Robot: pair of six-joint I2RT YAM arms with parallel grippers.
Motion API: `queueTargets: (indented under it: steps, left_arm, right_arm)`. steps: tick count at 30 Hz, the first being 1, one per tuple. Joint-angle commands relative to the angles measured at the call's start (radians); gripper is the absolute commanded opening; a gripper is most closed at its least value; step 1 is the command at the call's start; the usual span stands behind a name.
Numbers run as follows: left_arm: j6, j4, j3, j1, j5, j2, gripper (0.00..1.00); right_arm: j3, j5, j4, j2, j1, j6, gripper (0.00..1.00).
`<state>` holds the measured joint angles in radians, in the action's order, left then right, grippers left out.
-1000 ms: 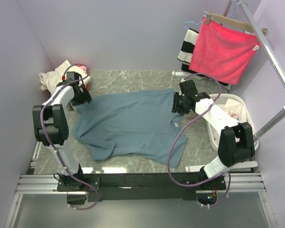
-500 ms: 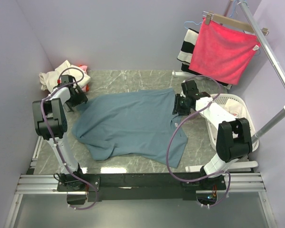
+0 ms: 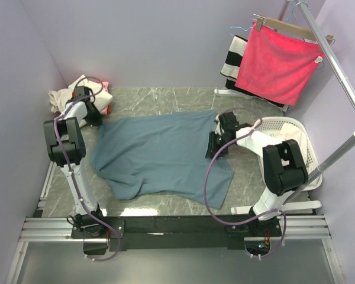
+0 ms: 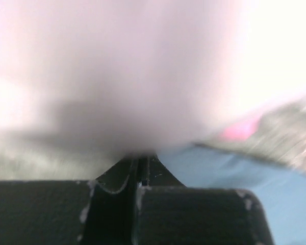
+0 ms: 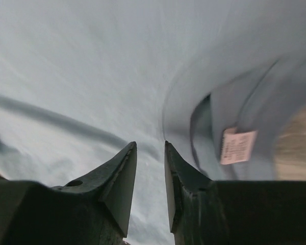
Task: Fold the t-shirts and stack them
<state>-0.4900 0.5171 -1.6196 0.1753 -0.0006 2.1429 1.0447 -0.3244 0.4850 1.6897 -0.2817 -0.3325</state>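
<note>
Blue-grey t-shirt (image 3: pixel 160 151) is spread out in the middle of the counter (image 3: pixel 165 100). The right gripper (image 5: pixel 149 145) sits just over it beside the neck tag (image 5: pixel 237 145), fingers parted by only a slim gap with nothing in them. Left gripper (image 4: pixel 142 159) has its fingers pressed together right at the shirt's far-left corner, but it's too blurry to tell if cloth's caught. Cream t-shirt (image 3: pixel 62 97) is bunched in the counter's far-left corner just beyond it.

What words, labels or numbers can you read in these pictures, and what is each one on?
No text here can be read.
The neck tag inside the collar of the blue-grey t-shirt: faint print, too blurred to read.
</note>
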Motion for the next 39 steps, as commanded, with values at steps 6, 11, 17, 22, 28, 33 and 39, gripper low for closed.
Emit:
queueTargets:
  steps: [6,11,17,22,28,33,39]
  left_arm:
    - [0.062,0.054,-0.422,0.016,-0.052,0.107,0.01]
    - [0.087,0.060,-0.422,0.015,-0.021,0.092,0.65]
    - [0.068,0.023,-0.156,-0.026,-0.019,-0.144,0.84]
    - [0.097,0.105,-0.034,-0.167,-0.084,-0.362,0.89]
    - [0.071,0.164,0.268,-0.362,-0.019,-0.558,0.87]
    - [0.022,0.175,0.378,-0.422,-0.021,-0.620,0.86]
    - [0.011,0.178,0.474,-0.486,0.063,-0.644,0.83]
  right_arm:
    - [-0.121,0.111,-0.026,0.034,-0.014,-0.059,0.34]
    - [-0.115,0.160,-0.040,0.013,-0.016,-0.050,0.38]
    - [-0.066,0.183,-0.025,-0.038,-0.017,-0.019,0.42]
    - [-0.028,0.194,-0.002,-0.077,-0.017,0.004,0.43]
    - [-0.020,0.234,0.032,-0.157,-0.017,0.009,0.43]
    - [-0.006,0.214,-0.002,-0.208,-0.017,-0.017,0.45]
    - [-0.008,0.020,0.018,-0.211,-0.095,0.006,0.44]
